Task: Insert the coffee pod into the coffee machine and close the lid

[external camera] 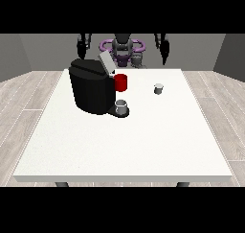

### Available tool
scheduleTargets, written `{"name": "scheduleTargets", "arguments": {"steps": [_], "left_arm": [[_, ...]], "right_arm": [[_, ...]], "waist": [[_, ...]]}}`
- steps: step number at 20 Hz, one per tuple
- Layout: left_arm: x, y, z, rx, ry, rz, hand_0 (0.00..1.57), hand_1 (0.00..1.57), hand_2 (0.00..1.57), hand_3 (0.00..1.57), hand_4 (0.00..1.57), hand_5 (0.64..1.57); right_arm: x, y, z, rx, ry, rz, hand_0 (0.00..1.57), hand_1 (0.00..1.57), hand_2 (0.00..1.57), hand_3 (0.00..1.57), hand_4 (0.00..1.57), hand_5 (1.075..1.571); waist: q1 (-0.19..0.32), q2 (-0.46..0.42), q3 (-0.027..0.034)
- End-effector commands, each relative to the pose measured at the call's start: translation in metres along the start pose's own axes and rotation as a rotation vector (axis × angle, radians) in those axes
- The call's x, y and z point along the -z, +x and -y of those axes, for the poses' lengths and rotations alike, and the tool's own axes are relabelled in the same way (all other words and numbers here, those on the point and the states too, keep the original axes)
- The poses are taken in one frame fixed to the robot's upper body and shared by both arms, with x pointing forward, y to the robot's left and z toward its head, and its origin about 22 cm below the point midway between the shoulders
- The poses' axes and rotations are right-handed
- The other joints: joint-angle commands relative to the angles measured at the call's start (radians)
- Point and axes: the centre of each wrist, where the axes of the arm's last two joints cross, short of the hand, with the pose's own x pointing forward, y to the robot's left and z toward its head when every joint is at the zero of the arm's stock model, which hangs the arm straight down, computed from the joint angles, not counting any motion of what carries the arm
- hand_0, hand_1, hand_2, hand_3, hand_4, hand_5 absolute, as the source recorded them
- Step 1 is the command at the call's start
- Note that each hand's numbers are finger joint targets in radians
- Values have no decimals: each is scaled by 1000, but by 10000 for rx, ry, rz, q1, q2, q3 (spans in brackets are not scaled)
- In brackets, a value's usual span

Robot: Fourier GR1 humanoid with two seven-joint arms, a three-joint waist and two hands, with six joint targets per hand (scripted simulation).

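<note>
**Pod sitting apart from the open machine**

On the large white counter [124, 145], a black boxy coffee machine [92, 90] is standing with its grey lid [106, 63] tilted up. The small grey coffee pod [159, 88] is resting well apart, rightward. Beyond, the robot hand at the view's left [83, 45] and the one at the right [163, 47] are hanging; I cannot tell their fingers' state.
</note>
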Motion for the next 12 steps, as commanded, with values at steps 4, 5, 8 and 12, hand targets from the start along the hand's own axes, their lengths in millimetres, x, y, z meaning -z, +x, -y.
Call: {"name": "scheduleTargets", "arguments": {"steps": [4, 5, 8, 12], "left_arm": [[-6, -15, -18, -205, -80, 812, 0, 0, 0, 0, 273, 1571], [-15, -14, -18, -285, -414, 998, 0, 0, 0, 0, 273, 1571], [-23, -18, -32, -429, -620, 1294, 0, 0, 0, 0, 282, 1571], [-28, -16, -30, 1123, -993, 1397, 0, 0, 0, 0, 311, 1571]], "right_arm": [[-3, 6, 26, -456, 69, -967, 0, 0, 0, 0, 128, 1571], [-5, 0, 19, -722, -367, -1424, 0, 0, 0, 0, 128, 1571], [-17, -18, 21, -267, -2444, -152, 0, 0, 0, 0, 109, 1571], [-12, -16, 31, -198, -2490, -143, 0, 0, 0, 0, 145, 1571]], "waist": [[-201, -288, 8], [106, -556, 7], [-47, -550, 10], [160, -505, 13]]}}
